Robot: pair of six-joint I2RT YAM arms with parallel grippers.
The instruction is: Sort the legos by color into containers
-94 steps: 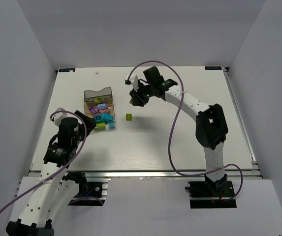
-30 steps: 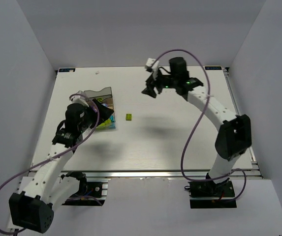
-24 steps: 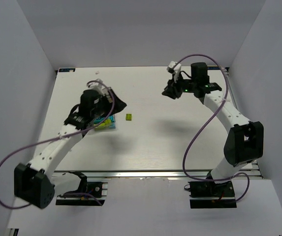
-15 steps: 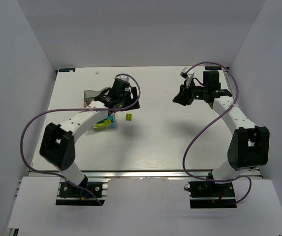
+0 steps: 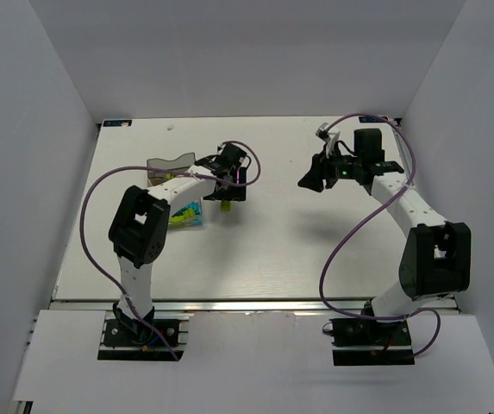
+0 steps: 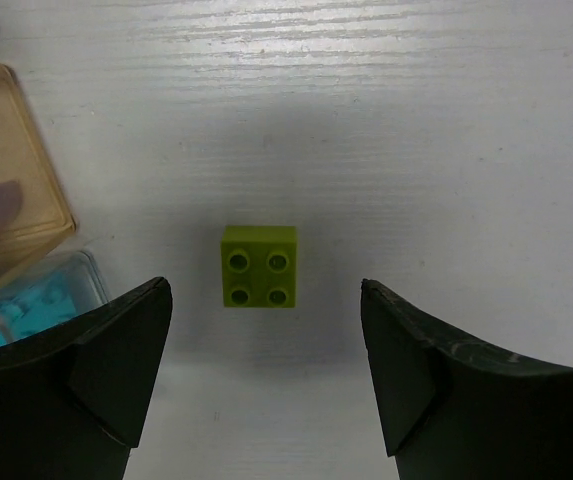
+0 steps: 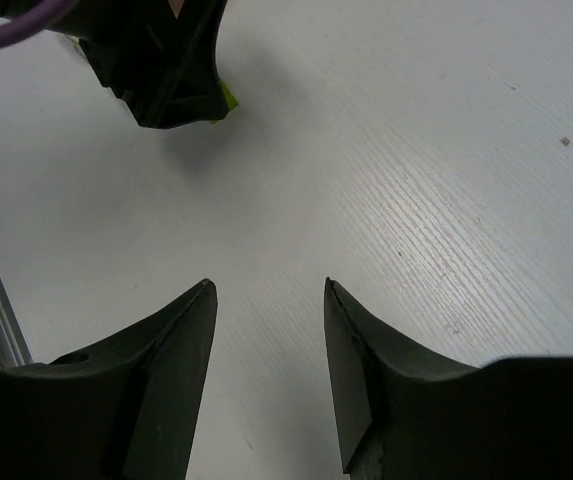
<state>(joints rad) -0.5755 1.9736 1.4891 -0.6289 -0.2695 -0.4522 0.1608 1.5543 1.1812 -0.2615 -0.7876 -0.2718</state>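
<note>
One lime-green lego (image 6: 259, 267) lies loose on the white table, studs up, just ahead of the gap of my left gripper (image 6: 266, 290). That gripper is open and hovers over it (image 5: 227, 205) without touching. The containers (image 5: 167, 166) stand to the left of it. An amber tray (image 6: 11, 190) holds purple pieces, and a clear tray (image 6: 36, 300) holds teal bricks. My right gripper (image 7: 268, 285) is open and empty above bare table at the right (image 5: 309, 181). From there it looks toward the left gripper (image 7: 161, 70) and the lime lego (image 7: 224, 98).
White walls enclose the table on three sides. The left arm's purple cable (image 5: 100, 198) loops out over the table's left side. A metal rail (image 5: 247, 302) runs along the near edge.
The left arm has swung right from over the containers to above the loose lime lego. The right arm has drawn back to the right, its jaws opening wider.
</note>
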